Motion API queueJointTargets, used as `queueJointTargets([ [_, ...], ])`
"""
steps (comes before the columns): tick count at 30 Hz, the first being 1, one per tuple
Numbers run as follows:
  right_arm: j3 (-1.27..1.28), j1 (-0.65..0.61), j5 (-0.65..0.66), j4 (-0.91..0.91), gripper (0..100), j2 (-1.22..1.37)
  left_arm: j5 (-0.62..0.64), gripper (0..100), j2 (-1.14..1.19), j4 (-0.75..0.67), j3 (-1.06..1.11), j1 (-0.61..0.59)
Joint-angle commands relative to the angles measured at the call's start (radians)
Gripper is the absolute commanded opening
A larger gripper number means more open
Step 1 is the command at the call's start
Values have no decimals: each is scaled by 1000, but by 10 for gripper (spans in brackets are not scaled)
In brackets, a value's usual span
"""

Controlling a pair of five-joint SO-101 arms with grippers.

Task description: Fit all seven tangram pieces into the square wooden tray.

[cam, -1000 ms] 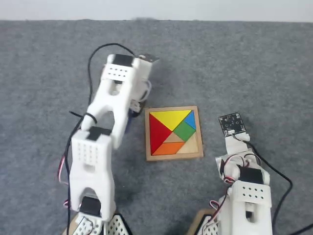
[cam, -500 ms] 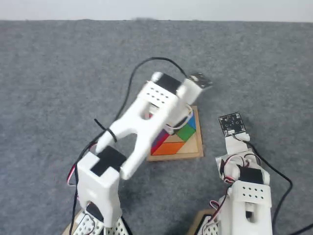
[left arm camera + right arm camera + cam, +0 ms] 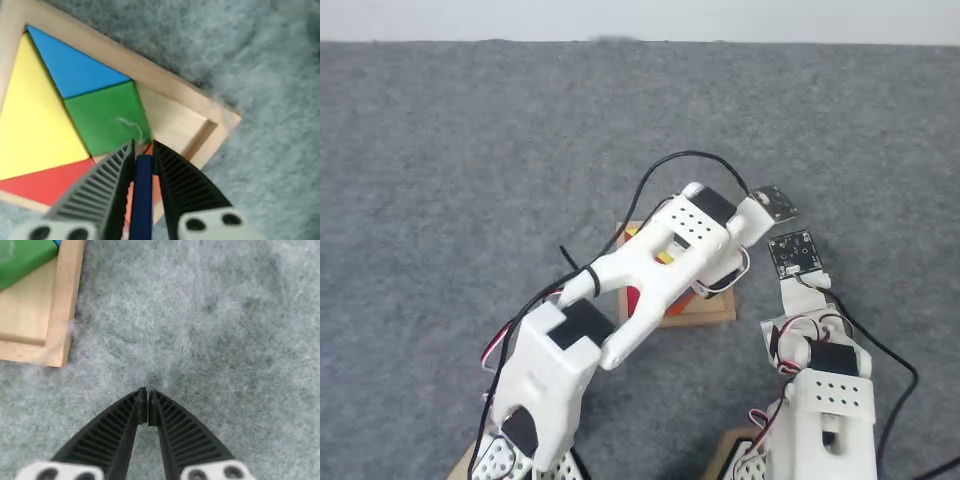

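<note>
The dark blue piece (image 3: 142,200) stands edge-on, clamped in my left pincer (image 3: 143,148) above the wooden tray (image 3: 170,87), beside its bare corner slot (image 3: 172,122). Dropped tilted, I fear it could jam on the green square (image 3: 105,117) or the rim. My right pincer (image 3: 148,396) sits closed, empty, over the table (image 3: 225,315).

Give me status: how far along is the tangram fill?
Done: yellow, blue, green and red pieces lie in the tray. In hand: left pincer shut on a dark blue piece above it. Left: seat that piece; a bare corner slot shows.
</note>
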Motion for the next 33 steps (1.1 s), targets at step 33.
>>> queueJointTargets([
  [33, -9, -5, -5, -24, 9, -24, -75, 72, -614, 239, 38, 20],
])
